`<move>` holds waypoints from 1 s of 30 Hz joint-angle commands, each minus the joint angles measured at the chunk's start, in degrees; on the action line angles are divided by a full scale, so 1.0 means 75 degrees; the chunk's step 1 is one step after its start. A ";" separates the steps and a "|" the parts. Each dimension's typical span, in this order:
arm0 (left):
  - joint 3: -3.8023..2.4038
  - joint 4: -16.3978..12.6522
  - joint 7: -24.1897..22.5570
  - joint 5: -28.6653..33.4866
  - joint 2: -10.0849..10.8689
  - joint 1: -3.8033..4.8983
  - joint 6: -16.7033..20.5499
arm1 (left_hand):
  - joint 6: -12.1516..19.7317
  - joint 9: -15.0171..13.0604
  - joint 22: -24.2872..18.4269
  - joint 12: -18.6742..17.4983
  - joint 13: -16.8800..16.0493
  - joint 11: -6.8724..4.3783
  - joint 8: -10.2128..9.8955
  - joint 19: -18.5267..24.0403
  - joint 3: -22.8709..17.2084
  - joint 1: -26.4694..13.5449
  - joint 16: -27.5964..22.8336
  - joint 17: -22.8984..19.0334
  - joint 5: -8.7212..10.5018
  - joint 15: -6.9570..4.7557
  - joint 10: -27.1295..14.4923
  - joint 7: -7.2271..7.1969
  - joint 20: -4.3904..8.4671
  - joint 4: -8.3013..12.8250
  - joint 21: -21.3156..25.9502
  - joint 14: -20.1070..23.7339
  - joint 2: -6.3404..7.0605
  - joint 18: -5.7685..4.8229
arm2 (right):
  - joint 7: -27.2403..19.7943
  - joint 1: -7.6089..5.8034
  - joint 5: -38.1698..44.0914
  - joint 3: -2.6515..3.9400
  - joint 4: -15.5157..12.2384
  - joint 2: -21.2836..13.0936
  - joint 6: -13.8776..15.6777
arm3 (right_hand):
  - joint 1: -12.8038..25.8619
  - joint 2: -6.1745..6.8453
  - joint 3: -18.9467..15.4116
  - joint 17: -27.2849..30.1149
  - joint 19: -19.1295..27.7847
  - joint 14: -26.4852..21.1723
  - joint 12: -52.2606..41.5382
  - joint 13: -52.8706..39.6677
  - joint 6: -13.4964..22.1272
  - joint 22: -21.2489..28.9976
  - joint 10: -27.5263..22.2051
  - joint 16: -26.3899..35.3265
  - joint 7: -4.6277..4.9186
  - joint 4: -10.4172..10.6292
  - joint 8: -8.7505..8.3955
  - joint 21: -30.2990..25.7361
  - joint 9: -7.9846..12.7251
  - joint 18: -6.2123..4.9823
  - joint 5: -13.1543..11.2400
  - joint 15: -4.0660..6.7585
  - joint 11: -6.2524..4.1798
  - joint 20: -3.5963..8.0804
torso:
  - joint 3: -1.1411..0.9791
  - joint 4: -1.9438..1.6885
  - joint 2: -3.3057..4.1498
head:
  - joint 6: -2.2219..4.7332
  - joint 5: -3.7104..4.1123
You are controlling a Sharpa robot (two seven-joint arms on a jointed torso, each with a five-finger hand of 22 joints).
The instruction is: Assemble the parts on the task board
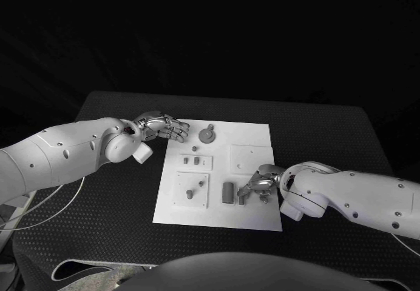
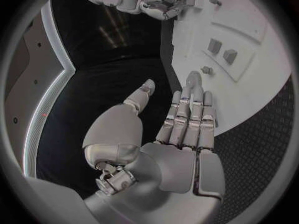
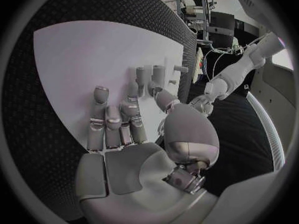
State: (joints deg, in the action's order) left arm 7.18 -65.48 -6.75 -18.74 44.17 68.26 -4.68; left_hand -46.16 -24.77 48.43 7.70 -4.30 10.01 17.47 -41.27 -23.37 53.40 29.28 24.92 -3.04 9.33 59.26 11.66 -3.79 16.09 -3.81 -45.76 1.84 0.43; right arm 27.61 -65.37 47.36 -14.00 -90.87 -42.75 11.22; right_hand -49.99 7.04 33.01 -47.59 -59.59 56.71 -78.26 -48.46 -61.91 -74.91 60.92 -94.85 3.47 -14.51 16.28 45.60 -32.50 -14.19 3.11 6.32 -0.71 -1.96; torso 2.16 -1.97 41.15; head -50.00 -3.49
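2 robot hands [image 1: 162, 127] [image 1: 259, 185] hover over 1 task board [image 1: 254, 136].

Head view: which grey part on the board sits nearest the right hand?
The upright dark block, just beside the right hand; the round disc lies far off by the left hand.

Right hand: the right hand [image 3: 134, 149] is partly closed, palm toward the task board, fingers [image 3: 98, 117] bent, holding nothing.
Thumb: the thumb [image 3: 165, 100] points toward the small parts.
Task board: the task board [image 3: 87, 55] is a white plate lying on the black table [image 3: 118, 7].
Parts: the grey parts [image 3: 156, 75] stand on the board just beyond the fingertips.
Left arm: the left hand [image 3: 202, 103] is at 10 o'clock from the parts, beside the board's edge.
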 commanded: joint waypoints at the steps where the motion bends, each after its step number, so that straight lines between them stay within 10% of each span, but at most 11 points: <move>1: -0.0004 -0.0020 -0.0028 -0.0027 -0.0009 0.0005 -0.0082 | 0.0056 -0.0008 0.0012 -0.0004 -0.0003 -0.0003 0.0044 0.0046 0.0007 0.0003 -0.0053 0.0013 0.0029 0.0014 -0.0070 -0.0022 0.0002 0.0027 -0.0042 0.0064 0.0013 -0.0057 | -0.0213 0.0033 -0.0056 -0.0011 -0.0033 0.0050 -0.0194 | 0.0047 0.0058 0.0050 0.0013 0.0025 -0.0060 0.0054 0.0012 0.0363 -0.0010 -0.0036 0.0044 0.0288 0.0007 -0.0091 -0.0030 0.0216 -0.0109 -0.0009 -0.0009 0.0005 -0.0036 | 0.0002 -0.0006 -0.0002 | 0.0001 0.0002; 30: -0.0004 -0.0020 -0.0042 -0.0031 -0.0005 0.0005 -0.0110 | 0.0054 -0.0013 0.0014 -0.0004 -0.0003 -0.0001 0.0052 0.0049 0.0009 0.0011 -0.0059 0.0024 0.0028 0.0018 -0.0073 -0.0022 -0.0002 0.0022 -0.0041 0.0069 0.0006 -0.0057 | -0.0277 0.0073 0.0579 -0.0013 -0.0064 -0.0069 -0.1360 | -0.0083 0.0220 0.0228 0.0013 0.0021 -0.0087 0.0034 0.0001 0.0285 -0.0061 -0.0038 0.0013 0.0267 -0.0027 -0.0033 -0.0036 0.0208 -0.0109 -0.0010 -0.0017 -0.0012 -0.0044 | -0.0004 0.0006 0.0004 | 0.0001 0.0005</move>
State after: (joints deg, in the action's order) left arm 7.18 -65.48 -6.68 -18.86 44.25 68.25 -4.69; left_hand -46.16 -24.81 48.46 7.70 -4.29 10.01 17.47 -41.27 -23.37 53.40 29.05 25.01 -3.04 9.54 59.26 11.66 -3.79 16.09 -3.81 -45.55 1.84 0.43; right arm 25.98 -65.19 50.79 -13.92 -91.21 -43.48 3.81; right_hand -50.32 8.84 34.41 -47.54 -59.38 56.14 -78.05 -48.41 -60.73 -74.91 60.58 -94.86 4.11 -14.85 15.70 45.59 -30.88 -14.21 3.11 5.91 -0.39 -2.16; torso 2.12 -1.92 41.15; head -50.00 -3.54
